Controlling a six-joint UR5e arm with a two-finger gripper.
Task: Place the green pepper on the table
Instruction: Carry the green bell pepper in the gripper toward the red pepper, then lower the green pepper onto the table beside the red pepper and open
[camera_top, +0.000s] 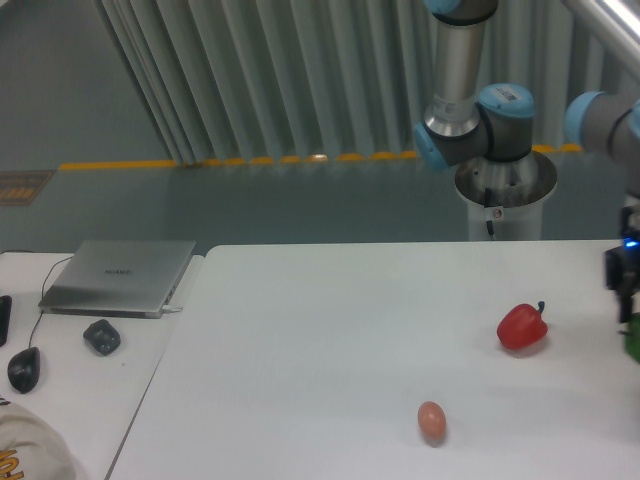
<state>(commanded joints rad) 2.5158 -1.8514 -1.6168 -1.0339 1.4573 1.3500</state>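
Grey-green floor (250, 205) with a yellow line (150, 163) running along the foot of pale vertical slats (300, 80), plain grey wall (50, 80) at far left. A narrow white desk (70, 400) well away from the tool, on the opposite side of the view, carries a closed silver laptop (120, 276), a dark mouse (24, 368) and a small dark object (102, 336). Light is soft and even.
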